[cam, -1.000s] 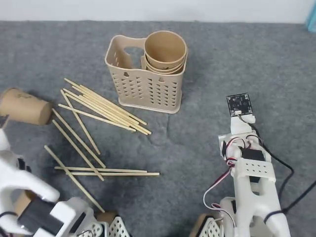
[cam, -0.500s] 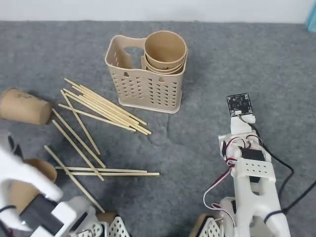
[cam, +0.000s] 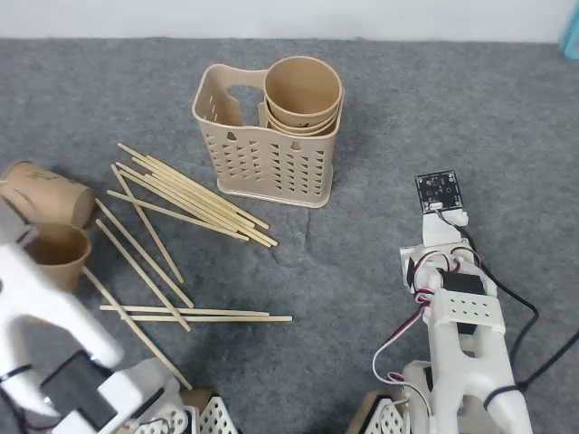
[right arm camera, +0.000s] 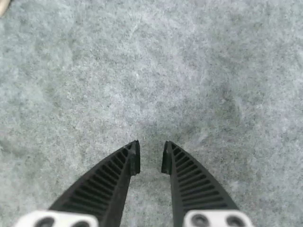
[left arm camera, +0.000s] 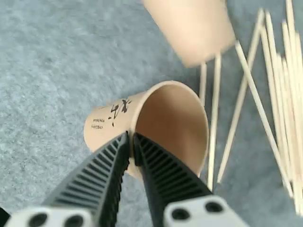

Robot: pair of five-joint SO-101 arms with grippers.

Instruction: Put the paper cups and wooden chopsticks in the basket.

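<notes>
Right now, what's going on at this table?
The left gripper is shut on the rim of one paper cup, next to a second cup lying on its side. Stacked cups sit in the basket; the wooden chopsticks lie scattered on the grey mat. The right gripper hangs slightly open over bare mat, holding nothing.

left hand with gripped paper cup shifted nearer lying cup
</notes>
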